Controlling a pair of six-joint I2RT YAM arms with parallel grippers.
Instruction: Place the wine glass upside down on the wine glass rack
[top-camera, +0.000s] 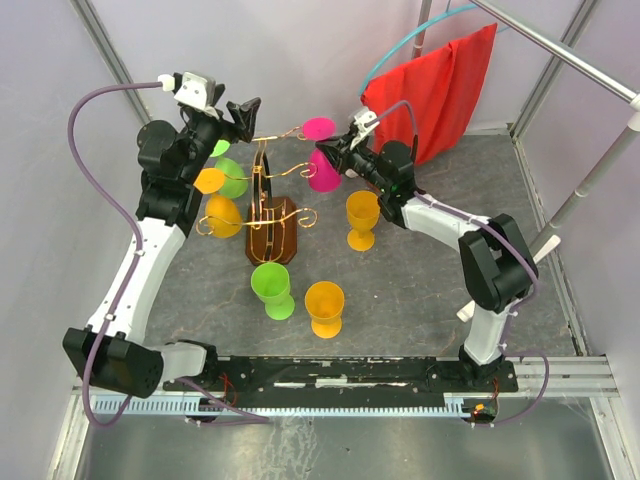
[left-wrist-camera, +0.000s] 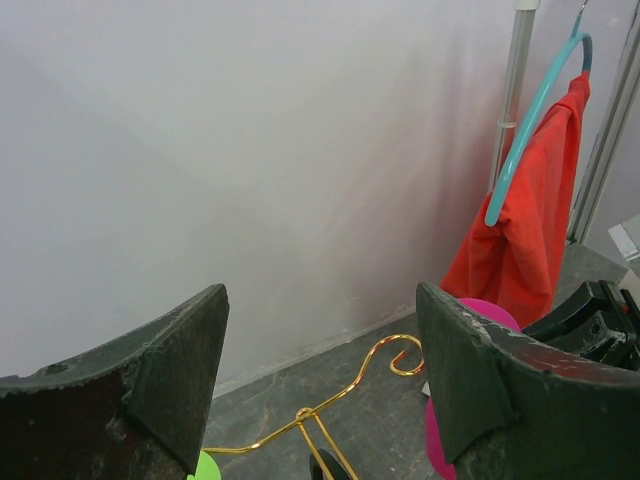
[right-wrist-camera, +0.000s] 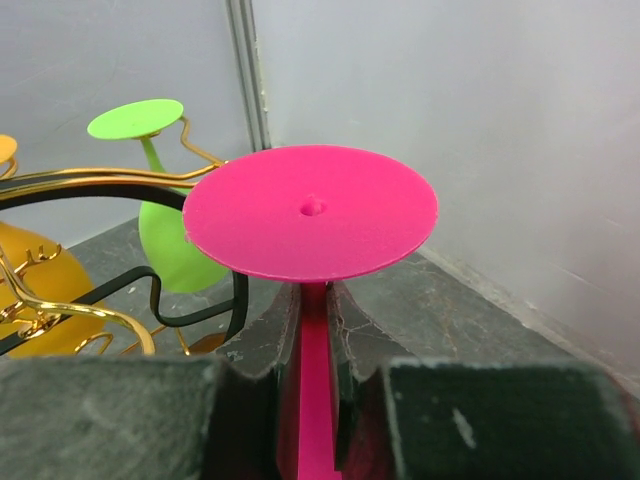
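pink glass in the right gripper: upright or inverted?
Inverted. The pink glass shows its flat foot on top in the right wrist view, with the stem running down into the shut right gripper.

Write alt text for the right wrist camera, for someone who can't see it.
The right gripper clamps the stem of a pink wine glass held upside down, foot uppermost. Behind it, left, a green glass hangs upside down on the gold wire rack.
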